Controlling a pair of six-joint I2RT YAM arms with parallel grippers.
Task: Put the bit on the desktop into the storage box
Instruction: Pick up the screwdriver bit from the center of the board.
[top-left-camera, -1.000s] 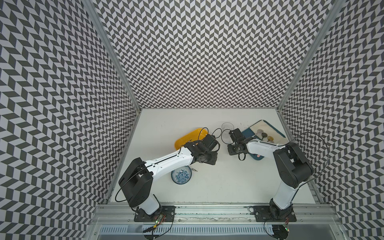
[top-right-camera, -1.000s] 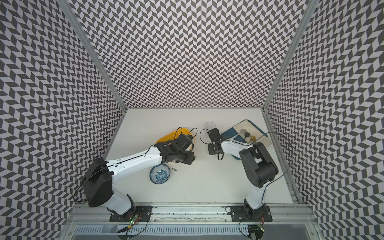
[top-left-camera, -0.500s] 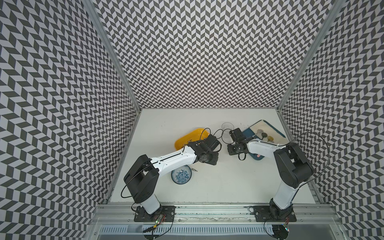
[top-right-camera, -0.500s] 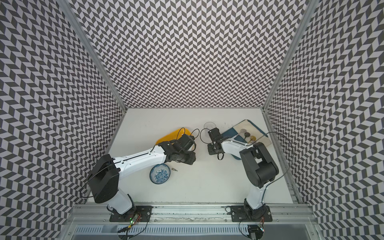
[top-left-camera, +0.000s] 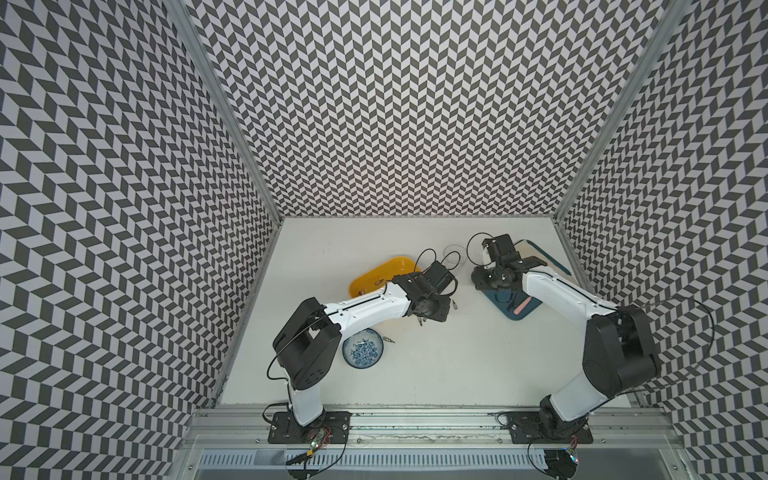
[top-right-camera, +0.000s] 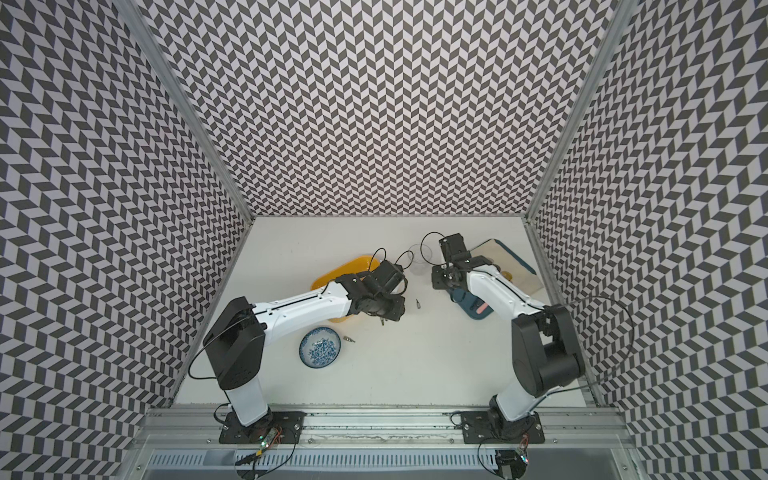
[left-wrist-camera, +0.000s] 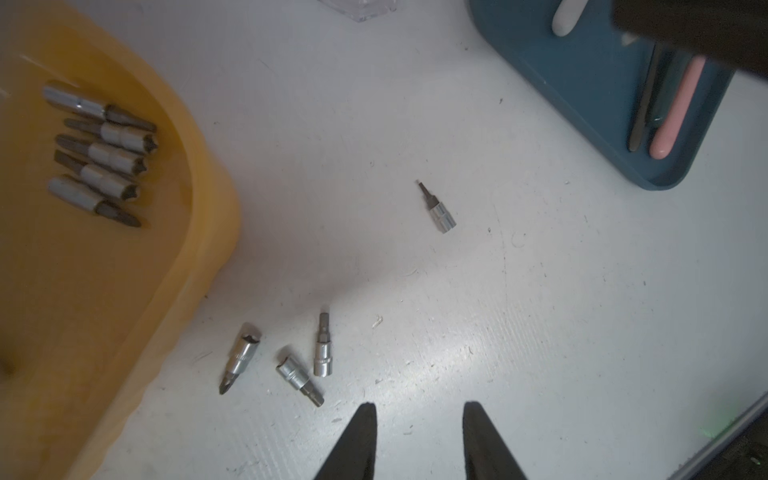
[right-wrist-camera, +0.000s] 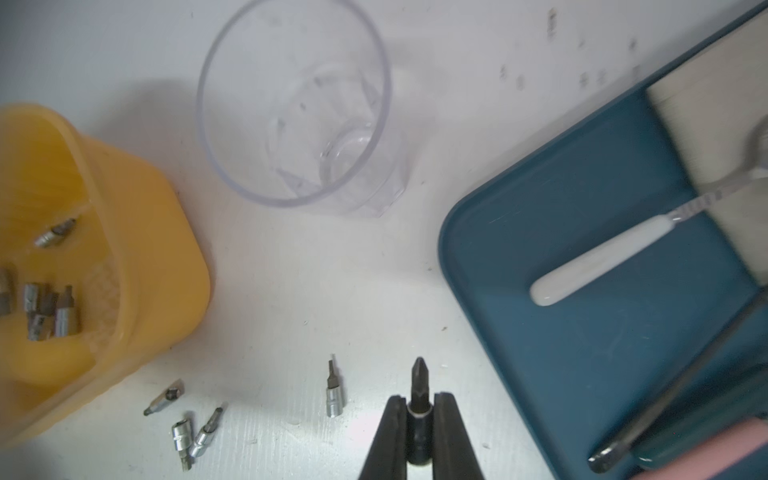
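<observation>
Clear plastic cup (right-wrist-camera: 295, 112) stood upright. Near it, dark-blue tray (right-wrist-camera: 561, 316) held white-handled spoon (right-wrist-camera: 598, 262), pink-handled utensil (left-wrist-camera: 675, 112) and slim dark tool (left-wrist-camera: 640, 112). Blue-and-white patterned bowl (top-left-camera: 363, 347) sat well apart from tray. Black-and-white chevron walls (top-left-camera: 395, 104) enclosed three sides.

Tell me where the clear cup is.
In both top views the clear cup stands on the desktop, toward the back wall, between the storage box and the blue tray.

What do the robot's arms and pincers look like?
The left arm and right arm match: white tubular links between bulky black joint housings, black cables looping near the wrists, black base plates. The left gripper and right gripper each have two tapered black fingers.
</observation>
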